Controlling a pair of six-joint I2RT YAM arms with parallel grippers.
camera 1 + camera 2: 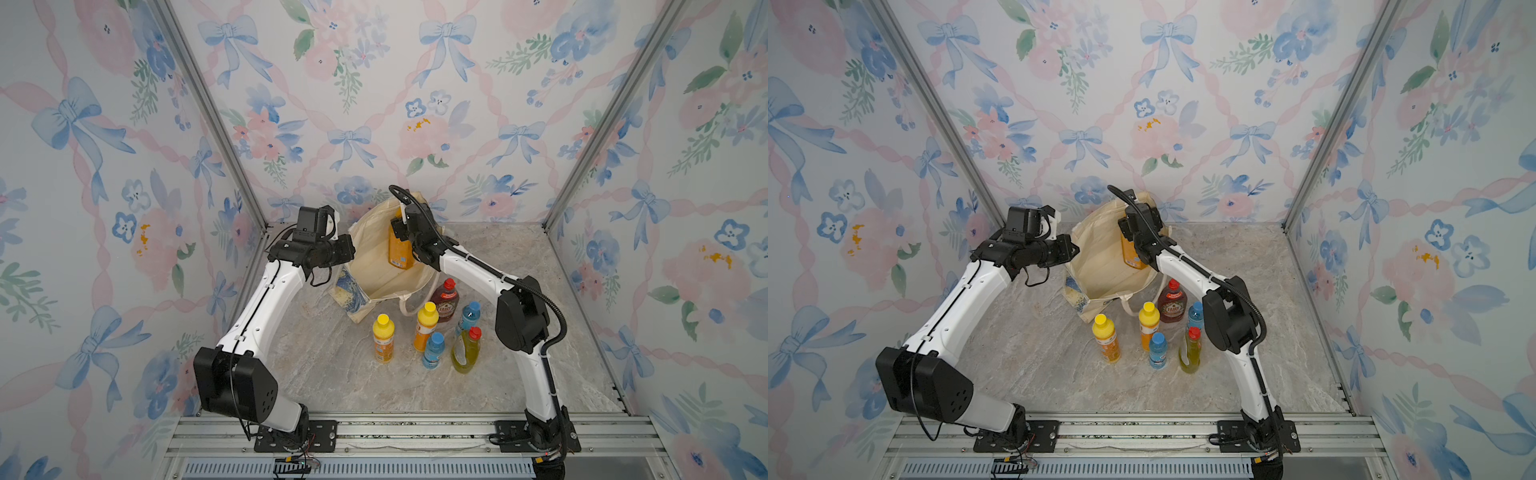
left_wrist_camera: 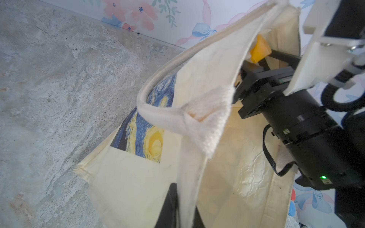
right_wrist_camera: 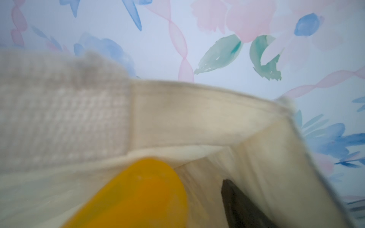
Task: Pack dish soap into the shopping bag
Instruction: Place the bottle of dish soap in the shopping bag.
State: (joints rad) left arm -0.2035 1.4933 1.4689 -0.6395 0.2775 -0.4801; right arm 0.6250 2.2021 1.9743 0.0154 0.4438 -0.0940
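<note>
The cream shopping bag (image 1: 374,266) (image 1: 1100,270) stands open near the back wall, its blue-and-yellow print (image 2: 142,134) on the outside. My left gripper (image 1: 348,246) (image 2: 184,209) is shut on the bag's left rim and holds the mouth open. A big orange pump bottle of dish soap (image 1: 401,249) (image 3: 142,193) stands inside the bag. My right gripper (image 1: 398,230) is in the bag's mouth at the bottle's top and is open. One dark finger (image 3: 237,203) stands apart from the bottle, and the other is hidden behind it.
Several bottles stand in front of the bag: a dark-red one (image 1: 444,301), two orange yellow-capped (image 1: 382,338) (image 1: 426,326), two small blue (image 1: 469,316) (image 1: 434,351) and a yellow-green red-capped one (image 1: 467,351). A bag handle (image 1: 409,305) lies on the table beside them.
</note>
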